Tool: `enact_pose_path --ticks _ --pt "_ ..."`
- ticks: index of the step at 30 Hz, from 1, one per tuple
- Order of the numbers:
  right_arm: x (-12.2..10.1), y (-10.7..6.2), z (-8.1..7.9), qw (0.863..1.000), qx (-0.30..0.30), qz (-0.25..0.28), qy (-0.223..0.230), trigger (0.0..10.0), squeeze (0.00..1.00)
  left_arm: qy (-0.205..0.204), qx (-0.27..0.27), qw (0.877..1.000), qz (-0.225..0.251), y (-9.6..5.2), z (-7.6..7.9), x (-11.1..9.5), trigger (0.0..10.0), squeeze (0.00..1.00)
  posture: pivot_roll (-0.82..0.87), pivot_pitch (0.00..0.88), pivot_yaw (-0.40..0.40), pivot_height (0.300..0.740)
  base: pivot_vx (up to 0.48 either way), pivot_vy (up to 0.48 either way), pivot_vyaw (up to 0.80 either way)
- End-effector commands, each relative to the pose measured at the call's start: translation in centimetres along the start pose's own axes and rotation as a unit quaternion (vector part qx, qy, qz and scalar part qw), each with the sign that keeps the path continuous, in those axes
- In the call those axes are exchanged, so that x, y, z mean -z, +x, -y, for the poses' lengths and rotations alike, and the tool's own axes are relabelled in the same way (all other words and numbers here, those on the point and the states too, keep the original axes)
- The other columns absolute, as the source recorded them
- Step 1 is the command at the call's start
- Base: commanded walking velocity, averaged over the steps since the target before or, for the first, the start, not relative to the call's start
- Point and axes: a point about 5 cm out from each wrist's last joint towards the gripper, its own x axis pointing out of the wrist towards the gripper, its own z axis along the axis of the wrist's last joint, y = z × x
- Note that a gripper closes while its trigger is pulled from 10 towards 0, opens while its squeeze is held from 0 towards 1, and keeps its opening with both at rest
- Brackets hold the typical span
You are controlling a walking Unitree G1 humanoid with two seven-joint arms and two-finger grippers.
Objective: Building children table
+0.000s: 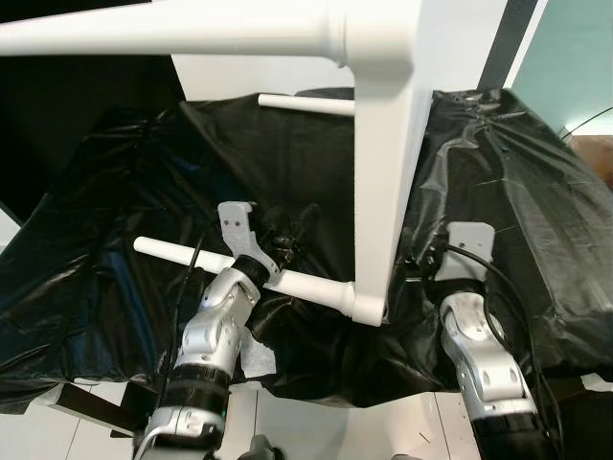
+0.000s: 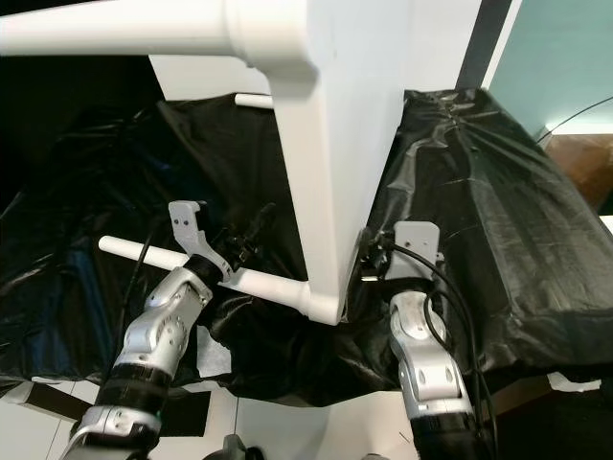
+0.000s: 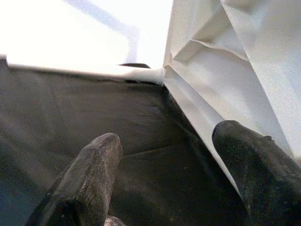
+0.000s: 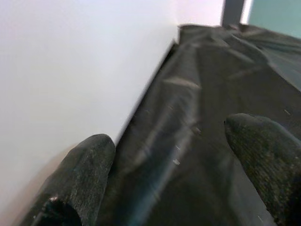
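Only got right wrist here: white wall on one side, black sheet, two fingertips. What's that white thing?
Observer: The white tabletop, standing on edge on the black sheet, legs sticking out sideways.
Operator: Right gripper holding it?
Observer: No. The right gripper is open, fingers lying beside the panel's flat face.
Operator: Left arm?
Observer: The left gripper is on the panel's other side, open, at the lower leg near its socket.
Operator: Other legs fitted?
Observer: Two more show: an upper leg and a far leg.

Head eyes look down on the black sheet (image 1: 536,211); wrist cameras skim it close, sharing the white table (image 2: 345,144).
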Motion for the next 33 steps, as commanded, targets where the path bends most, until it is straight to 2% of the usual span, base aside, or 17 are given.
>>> enact_pose_path --ticks 1,7,9,10,16,18,19,21,23,25,33 --pt "0.0 -0.3 0.2 1.000 0.009 0.005 0.000 10.0 0.00 0.044 0.032 0.999 0.003 0.1 0.8 -0.3 10.0 0.00 -0.08 0.031 0.040 0.740 0.000 0.000 0.00" --pt "0.4 -0.8 0.4 1.000 0.007 -0.001 -0.005 10.0 0.00 0.090 0.022 0.996 0.010 0.2 0.8 -1.1 10.0 0.00 -0.08 0.032 0.039 0.740 0.000 0.000 0.00" --pt "0.4 -0.8 0.4 1.000 0.007 -0.001 -0.005 10.0 0.00 0.090 0.022 0.996 0.010 0.2 0.8 -1.1 10.0 0.00 -0.08 0.032 0.039 0.740 0.000 0.000 0.00" --pt "0.4 -0.8 0.5 1.000 0.007 -0.002 -0.006 10.0 0.00 0.101 0.006 0.995 0.011 0.3 0.5 -1.2 10.0 0.00 -0.08 0.032 0.039 0.740 0.000 0.000 0.00" --pt "0.4 -0.8 0.5 1.000 0.007 -0.001 -0.006 10.0 0.00 0.095 -0.013 0.995 0.004 0.3 0.1 -1.0 10.0 0.00 -0.08 0.031 0.040 0.740 0.000 0.000 0.00" --pt "-0.2 -1.2 0.7 1.000 0.003 0.022 0.002 10.0 0.00 0.085 -0.071 0.994 -0.026 0.2 -1.6 -0.2 10.0 0.00 -0.08 0.023 0.037 0.740 0.000 0.000 0.00" --pt "-0.2 -1.2 0.7 1.000 0.003 0.022 0.002 10.0 0.00 0.085 -0.071 0.994 -0.026 0.2 -1.6 -0.2 10.0 0.00 -0.08 0.023 0.037 0.740 0.000 0.000 0.00" --pt "-1.3 -1.7 1.3 0.998 0.007 0.058 0.007 10.0 0.00 0.072 -0.123 0.989 -0.039 -0.1 -3.1 0.3 10.0 0.00 -0.08 0.024 0.038 0.740 0.000 0.000 0.00" --pt "-1.7 -1.9 1.6 0.997 0.008 0.070 0.004 10.0 0.00 0.067 -0.135 0.988 -0.040 -0.3 -3.5 0.3 10.0 0.00 -0.09 0.024 0.038 0.740 0.000 0.000 0.00" --pt "-2.2 -2.3 1.9 0.997 0.001 0.079 -0.007 10.0 0.00 0.083 -0.142 0.985 -0.041 -0.6 -3.8 0.4 10.0 0.00 -0.09 0.027 0.037 0.740 0.000 0.000 0.00" --pt "-1.3 -4.1 2.2 0.998 -0.018 0.056 -0.014 10.0 0.00 0.106 -0.168 0.978 -0.056 -2.0 -4.6 1.1 10.0 0.00 -0.10 0.025 0.040 0.740 0.000 0.000 0.00"
